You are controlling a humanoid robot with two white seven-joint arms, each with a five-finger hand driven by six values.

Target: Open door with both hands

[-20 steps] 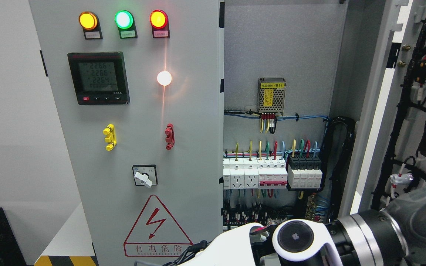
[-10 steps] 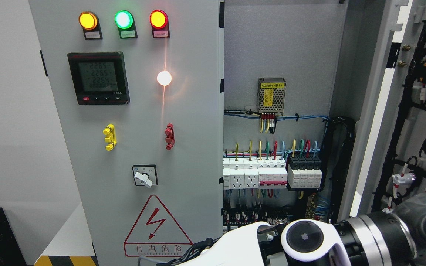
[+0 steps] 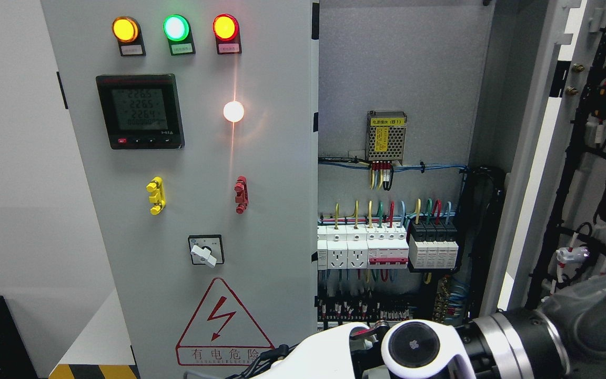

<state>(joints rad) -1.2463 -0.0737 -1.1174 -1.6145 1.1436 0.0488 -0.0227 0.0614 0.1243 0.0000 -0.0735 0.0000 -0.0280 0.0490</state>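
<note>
Across the left half of the head view stands the closed grey left door (image 3: 192,210) of an electrical cabinet, and the right door (image 3: 592,158) is swung wide open at the far right, its inner face carrying black cable bundles and small parts. On the closed door three lit indicator lamps sit in a row near the top: amber (image 3: 125,29), green (image 3: 175,27) and red (image 3: 225,27). Below them a black digital meter (image 3: 140,111) shows lit digits, and a bright white lamp (image 3: 233,111) glows to its right. Lower down are a yellow handle (image 3: 155,196) and a red handle (image 3: 241,194), then a white rotary switch (image 3: 205,251), then a red triangular lightning warning sign (image 3: 223,322) near the bottom edge.

Between the doors the cabinet interior (image 3: 403,68) is exposed. A perforated power supply (image 3: 386,136) with a yellow label is fixed to the back plate, with wires running beneath it. Further down a row of white circuit breakers (image 3: 363,247) sits just beside a block of black-topped modules (image 3: 433,246), all fed by coloured wires from above.

At the bottom right the left arm (image 3: 518,342) comes in from the bottom edge, grey and black with a white-ringed round joint. Its left hand (image 3: 358,345) is mostly cut off by the right edge, so whether the fingers are spread or curled cannot be told. The arm shows low in front of the opening, touching neither door
</note>
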